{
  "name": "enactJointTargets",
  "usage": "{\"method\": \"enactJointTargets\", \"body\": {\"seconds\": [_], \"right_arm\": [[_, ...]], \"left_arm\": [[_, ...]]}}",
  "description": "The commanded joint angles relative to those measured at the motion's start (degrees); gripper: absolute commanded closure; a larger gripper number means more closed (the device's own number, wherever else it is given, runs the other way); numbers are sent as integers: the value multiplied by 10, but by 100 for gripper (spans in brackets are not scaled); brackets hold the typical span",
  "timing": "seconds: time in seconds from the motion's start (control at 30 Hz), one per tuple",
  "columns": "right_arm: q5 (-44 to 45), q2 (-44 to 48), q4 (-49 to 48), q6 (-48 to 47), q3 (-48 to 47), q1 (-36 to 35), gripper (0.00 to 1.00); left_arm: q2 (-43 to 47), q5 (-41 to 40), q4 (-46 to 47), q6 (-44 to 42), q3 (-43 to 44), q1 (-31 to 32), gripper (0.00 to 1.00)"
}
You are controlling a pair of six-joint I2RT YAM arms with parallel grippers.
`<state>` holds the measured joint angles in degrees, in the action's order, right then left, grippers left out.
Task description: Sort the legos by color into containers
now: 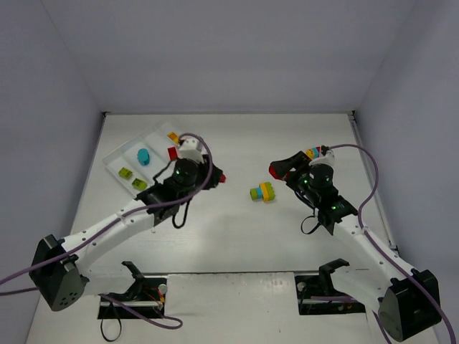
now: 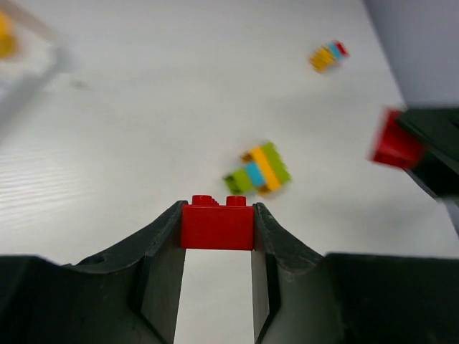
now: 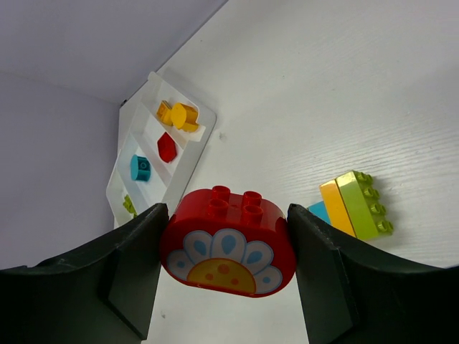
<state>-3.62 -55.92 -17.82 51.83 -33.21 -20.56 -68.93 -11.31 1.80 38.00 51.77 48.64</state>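
Left fingers (image 2: 166, 236) are clamped narrow on the red brick (image 2: 216, 226), gripping its two side faces, studs up in the wrist view. It's well clear of the surface (image 1: 237, 236).

Right fingers (image 3: 136, 269) are spread wider, holding the flower brick (image 3: 228, 247), a red dome with a flower print, well above the surface.

The two held bricks face each other across mid-surface. The cluster (image 1: 263, 191) (green, yellow, teal) lies flat between them, nearer the right fingers and touching nothing. The small cluster (image 1: 313, 153) sits toward the right edge, close by the right wrist.

The tray (image 1: 113, 162) is near the far-left corner, skewed to both edges. Its four compartments, far to near, hold yellows (image 3: 178, 115), red piece (image 3: 166, 147), teal piece (image 3: 140, 168) and greens (image 1: 125, 173). The left arm overlaps the tray's inner end in the top view.

Walls (image 1: 64, 107) close the left, far and right edges. Open room: a far band from the tray to the far-right corner, and a near-centre strip between the arms.
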Motion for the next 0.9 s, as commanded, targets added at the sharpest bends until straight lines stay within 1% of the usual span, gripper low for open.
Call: {"method": "enactJointTargets", "body": {"seconds": [0.0, 0.07, 0.1, 0.17, 0.2, 0.27, 0.3, 0.33, 0.4, 0.43, 0.57, 0.63, 0.7, 0.73, 0.77, 0.8, 0.83, 0.87], "right_arm": [[22, 3, -42, -22, 2, 3, 100], [22, 4, -38, -30, 8, 2, 100], [21, 4, -34, -32, 9, 2, 100], [20, 2, -24, -38, 9, 2, 100], [20, 2, -20, -43, 9, 2, 100], [17, 1, -14, -47, 10, 2, 100], [14, 2, -13, -51, 10, 3, 100], [13, 2, -10, -57, 10, 2, 100], [12, 5, -5, -65, 11, 2, 100], [11, 7, -3, -74, 11, 2, 100], [11, 18, 25, -100, 3, 2, 100], [12, 26, 36, -113, -1, 2, 100], [12, 30, 41, -118, -3, 2, 100], [12, 32, 42, -125, -5, 3, 100], [12, 32, 43, -128, -6, 2, 100], [11, 28, 49, -140, -11, 2, 100], [10, 27, 50, -145, -12, 2, 100], [9, 27, 51, -145, -12, 2, 100]], "left_arm": [[4, 20, -75, -30, 64, -120, 100], [-11, 37, -105, -52, 107, -170, 100], [-32, 38, -114, -62, 122, -210, 100], [-57, 40, -123, -85, 148, -244, 100], [-86, 44, -123, -93, 175, -273, 100], [-119, 50, -129, -102, 205, -303, 100], [-156, 65, -131, -104, 238, -318, 100], [-174, 71, -138, -105, 255, -343, 100], [-233, 86, -145, -102, 288, -366, 100], [-253, 100, -159, -99, 326, -387, 100], [-356, 110, -185, -99, 409, -427, 100], [-404, 113, -203, -92, 452, -446, 96], [-434, 138, -218, -86, 481, -456, 96], [-449, 144, -225, -84, 509, -463, 96], [-475, 147, -229, -82, 520, -465, 95], [-521, 158, -249, -80, 565, -471, 92], [-542, 161, -253, -79, 586, -474, 90], [-542, 161, -257, -79, 586, -474, 90]]}}
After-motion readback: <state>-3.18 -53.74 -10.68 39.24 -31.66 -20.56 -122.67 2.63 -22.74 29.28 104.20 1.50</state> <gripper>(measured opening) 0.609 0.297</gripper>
